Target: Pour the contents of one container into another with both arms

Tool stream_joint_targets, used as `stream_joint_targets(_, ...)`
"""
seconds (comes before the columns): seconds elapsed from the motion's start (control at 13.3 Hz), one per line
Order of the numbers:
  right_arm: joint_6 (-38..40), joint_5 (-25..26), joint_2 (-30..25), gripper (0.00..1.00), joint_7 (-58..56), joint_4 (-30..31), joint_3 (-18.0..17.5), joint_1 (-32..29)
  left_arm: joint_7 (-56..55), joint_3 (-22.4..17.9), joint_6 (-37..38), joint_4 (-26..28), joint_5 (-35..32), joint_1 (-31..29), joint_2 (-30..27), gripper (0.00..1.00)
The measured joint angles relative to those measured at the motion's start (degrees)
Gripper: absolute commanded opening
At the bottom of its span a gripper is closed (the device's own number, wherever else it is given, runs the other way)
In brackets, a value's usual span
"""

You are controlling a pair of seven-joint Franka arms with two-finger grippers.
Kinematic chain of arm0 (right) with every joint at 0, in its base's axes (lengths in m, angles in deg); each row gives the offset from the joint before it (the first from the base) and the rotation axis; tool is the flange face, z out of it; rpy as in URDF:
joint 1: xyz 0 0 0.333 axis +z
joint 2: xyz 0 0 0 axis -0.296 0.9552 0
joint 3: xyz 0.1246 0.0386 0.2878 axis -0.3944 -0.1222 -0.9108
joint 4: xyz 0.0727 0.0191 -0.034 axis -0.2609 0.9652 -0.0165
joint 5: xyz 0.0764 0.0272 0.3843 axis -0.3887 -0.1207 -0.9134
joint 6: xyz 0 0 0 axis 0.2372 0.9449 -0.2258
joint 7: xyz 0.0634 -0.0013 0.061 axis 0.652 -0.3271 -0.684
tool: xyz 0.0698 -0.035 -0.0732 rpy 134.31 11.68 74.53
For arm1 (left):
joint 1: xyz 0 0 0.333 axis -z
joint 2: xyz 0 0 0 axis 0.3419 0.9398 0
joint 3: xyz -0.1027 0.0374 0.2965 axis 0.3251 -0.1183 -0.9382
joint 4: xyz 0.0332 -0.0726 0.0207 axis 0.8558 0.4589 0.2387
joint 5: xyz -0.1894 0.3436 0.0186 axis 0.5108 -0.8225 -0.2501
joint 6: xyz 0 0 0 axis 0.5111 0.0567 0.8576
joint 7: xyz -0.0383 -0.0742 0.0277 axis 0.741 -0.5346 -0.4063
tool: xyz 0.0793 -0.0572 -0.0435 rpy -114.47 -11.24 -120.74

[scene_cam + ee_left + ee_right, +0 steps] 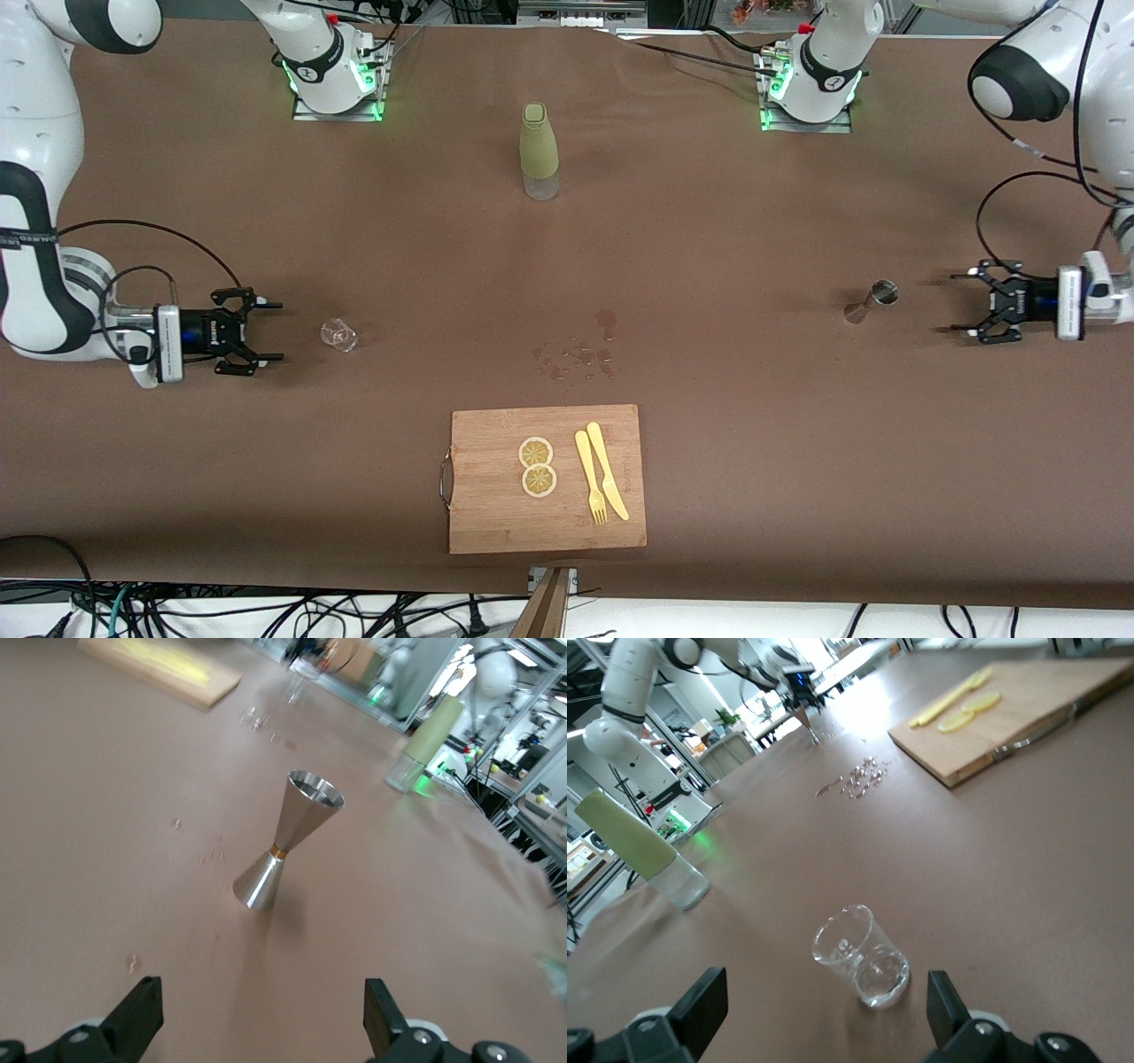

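Standing upright: jigger [871,299], glass [338,334]

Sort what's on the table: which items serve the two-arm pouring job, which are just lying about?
Job: jigger before the open left gripper; small glass before the open right gripper.

Lying about: green bottle, cutting board, lemon slices, yellow fork, yellow knife, spilled droplets.
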Motion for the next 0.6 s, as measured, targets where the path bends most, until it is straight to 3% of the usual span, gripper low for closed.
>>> stream_joint_targets(0.38,0.10,12.29,-8.92,1.00,24.92,-1.25,-0.26,0.54,-38.09,0.81,-2.60,-5.62,-14.27,2.92,-10.88,1.00)
stream_joint_targets(0.6,0.63,19.85,-16.01,1.00,38.92,-1.44,-0.65,2.50,-59.61,6.94,-4.13,-6.44,-24.34,5.44,-18.65,1.00)
